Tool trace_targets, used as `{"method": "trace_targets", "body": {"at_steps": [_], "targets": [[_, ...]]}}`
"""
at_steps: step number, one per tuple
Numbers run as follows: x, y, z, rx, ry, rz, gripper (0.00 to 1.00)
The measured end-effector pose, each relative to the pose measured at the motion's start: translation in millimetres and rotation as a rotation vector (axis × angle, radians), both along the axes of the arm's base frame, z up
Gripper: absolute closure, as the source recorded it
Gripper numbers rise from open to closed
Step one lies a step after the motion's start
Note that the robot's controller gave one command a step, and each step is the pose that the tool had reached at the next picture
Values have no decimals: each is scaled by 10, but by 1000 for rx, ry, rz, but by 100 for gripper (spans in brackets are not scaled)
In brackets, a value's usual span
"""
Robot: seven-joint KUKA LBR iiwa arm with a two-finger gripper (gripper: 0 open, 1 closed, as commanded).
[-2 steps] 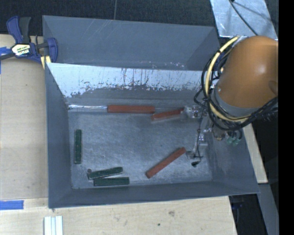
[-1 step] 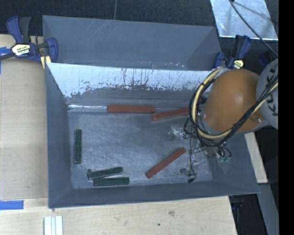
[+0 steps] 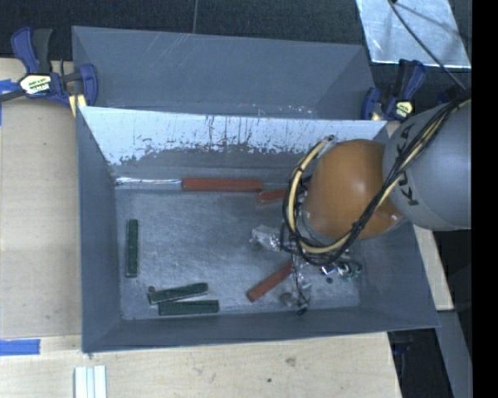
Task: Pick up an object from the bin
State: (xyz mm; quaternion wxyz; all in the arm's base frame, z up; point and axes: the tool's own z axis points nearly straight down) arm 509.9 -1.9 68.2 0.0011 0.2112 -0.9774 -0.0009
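Note:
My gripper point(image 3: 300, 295) reaches down near the front wall of the bin, right of the middle, below the orange cover on the wrist. A short red-brown stick point(image 3: 268, 284) lies slanted on the floor just left of it, its upper right end touching or very close to the gripper tip. Whether the stick is gripped I cannot tell.
A long red-brown stick point(image 3: 222, 186) lies along the back wall with a shorter red-brown piece point(image 3: 272, 196) at its right end. Dark green sticks lie at the left: one upright point(image 3: 131, 247) and two side by side point(image 3: 183, 299) near the front wall.

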Motion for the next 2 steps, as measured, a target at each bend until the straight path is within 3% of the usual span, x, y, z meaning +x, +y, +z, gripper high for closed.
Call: {"method": "trace_targets", "body": {"at_steps": [1, 2], "targets": [[16, -5, 26, 0, -5, -3, 100], [-42, 244, 1742, -1, -13, 292, 100]]}}
